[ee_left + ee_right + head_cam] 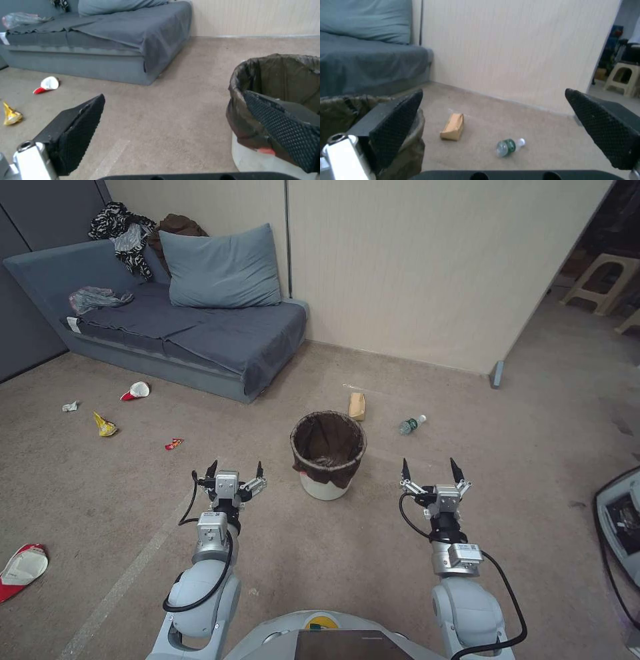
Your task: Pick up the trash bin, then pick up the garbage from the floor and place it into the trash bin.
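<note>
Left gripper [235,469] and right gripper [430,470] hover nearest, either side of the trash bin [328,454], fingers spread, holding nothing. Bin upright on carpet. Beyond it: brown paper piece [357,406], bottle [412,424]; sofa [200,337] farthest.

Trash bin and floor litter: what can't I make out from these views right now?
- Trash bin bottom: dark bag hides it in the head view, so I cannot tell if it is empty.
- Red-and-white cup: cut off by the head view's left edge.
- White wad: too small to identify.
- Bin's near side: left wrist view, behind a fingertip.
</note>
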Tool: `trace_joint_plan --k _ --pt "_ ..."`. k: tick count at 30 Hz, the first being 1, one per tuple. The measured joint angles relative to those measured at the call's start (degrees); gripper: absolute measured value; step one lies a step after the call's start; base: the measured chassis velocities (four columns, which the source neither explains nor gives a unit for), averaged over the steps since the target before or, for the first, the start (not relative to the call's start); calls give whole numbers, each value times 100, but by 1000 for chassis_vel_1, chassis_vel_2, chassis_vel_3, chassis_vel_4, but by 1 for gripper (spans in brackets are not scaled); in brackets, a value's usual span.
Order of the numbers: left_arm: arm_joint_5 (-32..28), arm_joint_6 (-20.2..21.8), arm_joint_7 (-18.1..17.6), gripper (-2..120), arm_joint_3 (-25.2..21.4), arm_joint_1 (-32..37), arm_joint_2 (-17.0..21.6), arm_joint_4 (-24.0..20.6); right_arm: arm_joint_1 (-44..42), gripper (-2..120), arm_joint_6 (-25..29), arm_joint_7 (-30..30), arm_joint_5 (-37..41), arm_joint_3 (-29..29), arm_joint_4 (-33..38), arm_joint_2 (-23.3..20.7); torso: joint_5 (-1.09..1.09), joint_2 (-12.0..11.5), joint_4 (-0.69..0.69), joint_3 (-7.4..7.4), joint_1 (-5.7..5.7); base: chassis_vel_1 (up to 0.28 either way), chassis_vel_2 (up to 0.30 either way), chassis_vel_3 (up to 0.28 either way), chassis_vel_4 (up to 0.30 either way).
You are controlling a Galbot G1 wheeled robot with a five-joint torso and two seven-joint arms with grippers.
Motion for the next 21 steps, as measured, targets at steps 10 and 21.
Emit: trace_joint_plan --k 10,21 --pt "-919 461 62 100 302 -29 168 -278 9 100 29 -89 -31 35 -6 -42 0 1 0 -2 -1 -4 -8 0 6" --pt "-4144 1436 874 100 54 -581 828 -517 167 100 -35 -118 -71 -50 -164 -149 0 0 3 -1 -1 0 0 0 0"
